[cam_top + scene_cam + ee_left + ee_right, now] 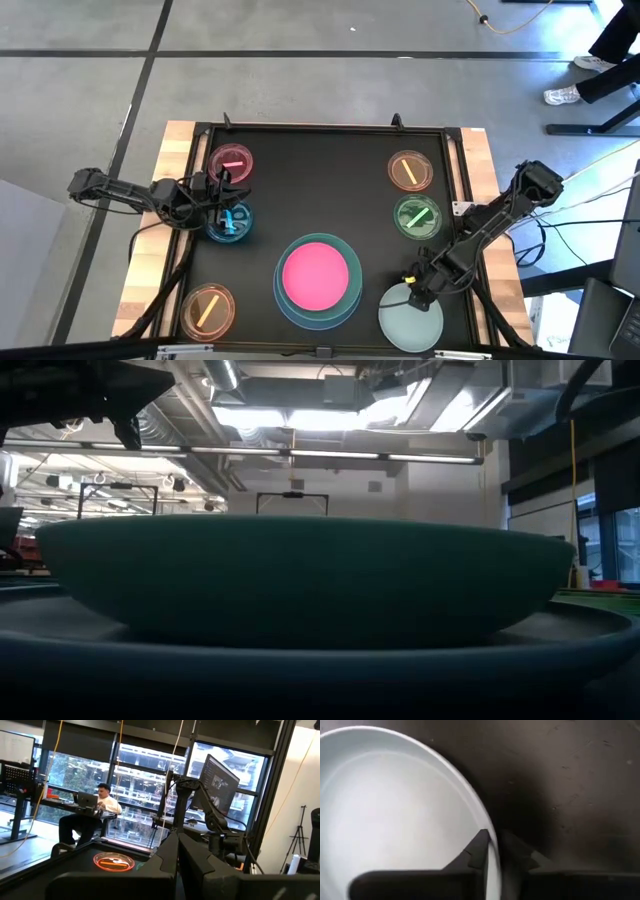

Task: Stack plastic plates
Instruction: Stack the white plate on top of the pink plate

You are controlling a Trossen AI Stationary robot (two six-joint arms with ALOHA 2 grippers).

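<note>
Stack, partly built: pink plate (318,275) nested on teal plate (346,258), itself on the light blue plate (285,306), standing between the two grippers, well apart from each. Judged about a third done; six plates not yet stacked.

Pale mint plate (408,320): directly under the right gripper (417,292). In the right wrist view the jaws straddle its rim (490,851), one finger inside the plate, one outside, set narrow around the edge; whether they already pinch it cannot be told. The plate appears to lie on the dark surface (320,180).

Small blue plate (230,222): at the left gripper (224,200), just below its jaws; jaw state cannot be told.

Small pink plate (231,161): just beyond the left gripper, a stick-like mark in it.

Small orange plate (207,309): nearer the surface's front edge than the left gripper, well apart, a pale stick-like mark in it.

Second orange plate (409,170) and green plate (417,216): beyond the right gripper, apart from it, each bearing a stick-like mark.

Large plates hold nothing loose, as far as visible.
</note>
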